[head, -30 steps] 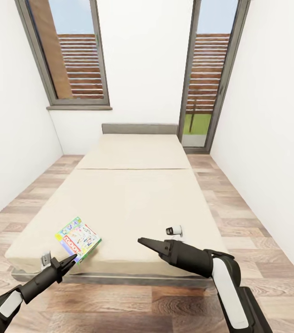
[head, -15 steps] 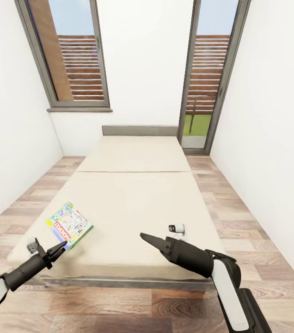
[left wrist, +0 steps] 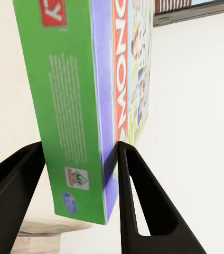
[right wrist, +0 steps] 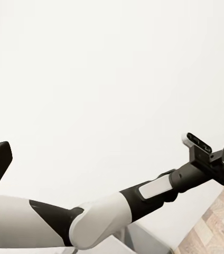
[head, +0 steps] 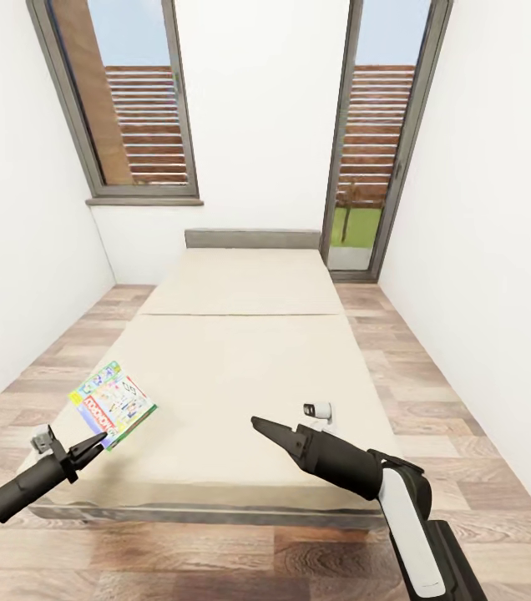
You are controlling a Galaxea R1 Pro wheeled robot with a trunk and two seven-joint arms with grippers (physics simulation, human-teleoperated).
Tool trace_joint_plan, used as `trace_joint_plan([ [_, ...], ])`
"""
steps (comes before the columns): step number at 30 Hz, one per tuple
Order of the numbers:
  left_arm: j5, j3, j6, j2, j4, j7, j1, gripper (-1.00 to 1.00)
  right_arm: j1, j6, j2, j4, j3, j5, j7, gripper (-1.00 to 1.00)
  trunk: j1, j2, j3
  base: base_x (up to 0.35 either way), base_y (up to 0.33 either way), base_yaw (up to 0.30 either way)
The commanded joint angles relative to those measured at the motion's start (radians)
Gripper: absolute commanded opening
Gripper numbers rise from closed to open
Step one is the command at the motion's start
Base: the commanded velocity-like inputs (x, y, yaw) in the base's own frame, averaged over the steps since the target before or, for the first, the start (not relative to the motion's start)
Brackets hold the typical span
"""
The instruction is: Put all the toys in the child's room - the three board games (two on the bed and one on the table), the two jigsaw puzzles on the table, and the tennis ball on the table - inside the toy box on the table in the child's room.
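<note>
Up off the bed [head: 249, 367], my left fingers [left wrist: 138, 201] pinched the green-bordered board game [head: 112, 403]; my right fingers [head: 270, 431] were wide apart.

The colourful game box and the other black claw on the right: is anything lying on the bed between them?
Nothing does. In the head view, only bare cream bed stretches between the board game, held by the left gripper, and the right gripper.
</note>
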Motion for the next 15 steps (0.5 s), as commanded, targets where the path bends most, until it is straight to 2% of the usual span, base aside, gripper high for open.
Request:
trace_joint_plan([
  [1,0.002,0.000,0.007,0.001,0.000,-0.001,0.000,-1.00,-0.001,0.001,0.001,0.000,-0.001,-0.002,0.001,1.00,-0.004,0.007,0.002,0.000,0.000,0.000],
  [15,0.001,0.001,0.006,0.001,0.000,0.000,0.000,-1.00,-0.001,-0.008,0.002,0.001,0.000,0.003,0.000,1.00,-0.058,0.105,0.046,0.000,0.000,0.000],
])
